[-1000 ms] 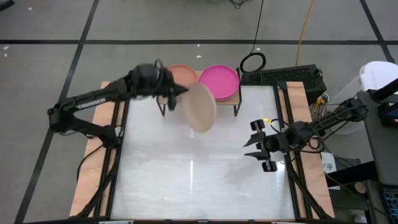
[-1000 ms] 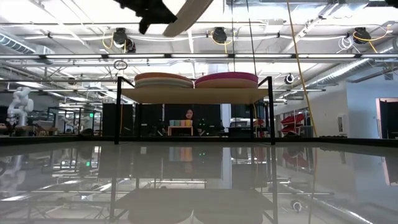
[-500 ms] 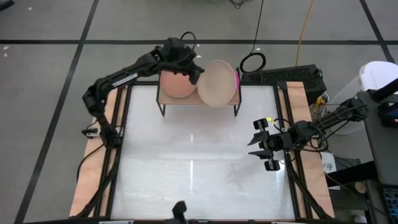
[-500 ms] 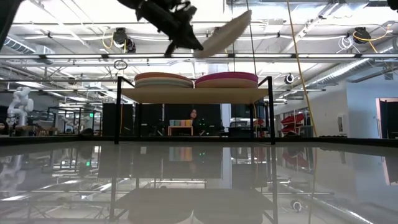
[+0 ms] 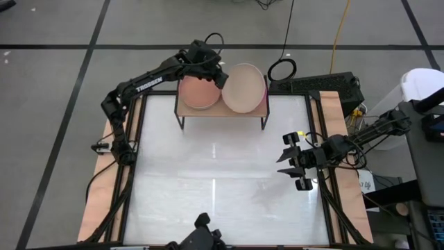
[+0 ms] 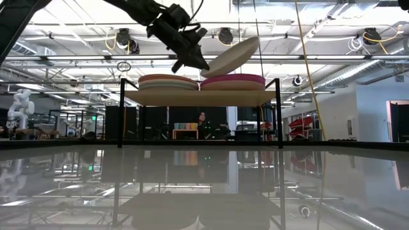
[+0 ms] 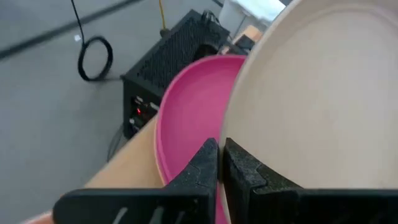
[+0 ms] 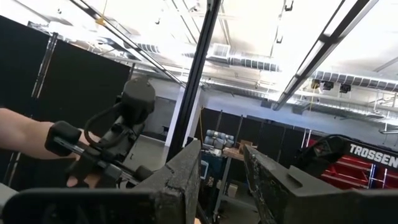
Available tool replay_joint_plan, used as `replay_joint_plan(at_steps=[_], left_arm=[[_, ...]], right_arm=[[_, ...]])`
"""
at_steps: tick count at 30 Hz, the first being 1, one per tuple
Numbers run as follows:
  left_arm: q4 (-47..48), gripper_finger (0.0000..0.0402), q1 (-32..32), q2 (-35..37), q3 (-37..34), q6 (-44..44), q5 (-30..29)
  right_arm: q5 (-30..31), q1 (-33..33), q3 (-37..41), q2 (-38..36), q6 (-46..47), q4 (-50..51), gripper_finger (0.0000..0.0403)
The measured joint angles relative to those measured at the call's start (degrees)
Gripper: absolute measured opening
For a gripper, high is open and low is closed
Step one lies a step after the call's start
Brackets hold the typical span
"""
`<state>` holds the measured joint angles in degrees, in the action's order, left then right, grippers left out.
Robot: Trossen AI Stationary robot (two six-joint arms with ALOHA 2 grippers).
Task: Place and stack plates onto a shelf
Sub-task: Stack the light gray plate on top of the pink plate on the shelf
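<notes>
My left gripper (image 5: 220, 78) is shut on a pale beige plate (image 5: 243, 88) and holds it tilted over the shelf's right stack, whose top plate is magenta (image 6: 233, 80) (image 7: 186, 118). The beige plate (image 6: 233, 54) slopes up toward the right, its low rim just above the magenta one; whether they touch I cannot tell. A stack topped by a peach-orange plate (image 5: 197, 94) (image 6: 167, 82) rests on the left half of the wooden shelf (image 5: 222, 111) (image 6: 198, 97). My right gripper (image 5: 288, 165) (image 8: 221, 168) hovers open near the table's right edge. My left gripper (image 7: 221, 155) pinches the beige plate's rim (image 7: 231, 134) on the plate's left side, one finger (image 7: 202, 168) under it and one (image 7: 245, 177) on its upper face. The fingers come slanting down from the left. The plate is tilted, its far right side (image 6: 252, 43) highest.
Black cabling and a dark box (image 5: 326, 85) lie beyond the shelf's right end. A dark object (image 5: 201, 232) shows at the table's near edge. In the right wrist view a person's hand (image 8: 18, 140) holds a dark device. The white tabletop (image 5: 222, 180) spreads in front of the shelf.
My left gripper has carried the beige plate from in front of the shelf toward the far edge and to the right, over the magenta stack, and lowered it. The plate has tipped from steep to a shallower slant. A dark object has appeared at the near edge.
</notes>
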<state>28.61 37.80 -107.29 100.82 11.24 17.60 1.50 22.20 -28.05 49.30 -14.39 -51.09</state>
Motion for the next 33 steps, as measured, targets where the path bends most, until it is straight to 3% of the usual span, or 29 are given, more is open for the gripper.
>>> replay_joint_plan(at_steps=[15, 29, 33], left_arm=[[-1.93, 0.0031, -0.59, 0.11, 0.02, -3.02, -6.05], [-7.20, 0.0034, -0.76, 0.11, 0.02, -2.13, -6.40], [-8.68, 0.0034, -1.73, -0.13, 0.02, -2.58, -9.73]], right_arm=[[0.09, 0.00, 0.00, 0.02, -0.22, 0.41, 0.0105], [0.15, 0.00, 0.00, 0.02, -1.33, 0.65, 0.0105], [0.15, 0.00, 0.00, 0.02, -1.33, 0.65, 0.0105]])
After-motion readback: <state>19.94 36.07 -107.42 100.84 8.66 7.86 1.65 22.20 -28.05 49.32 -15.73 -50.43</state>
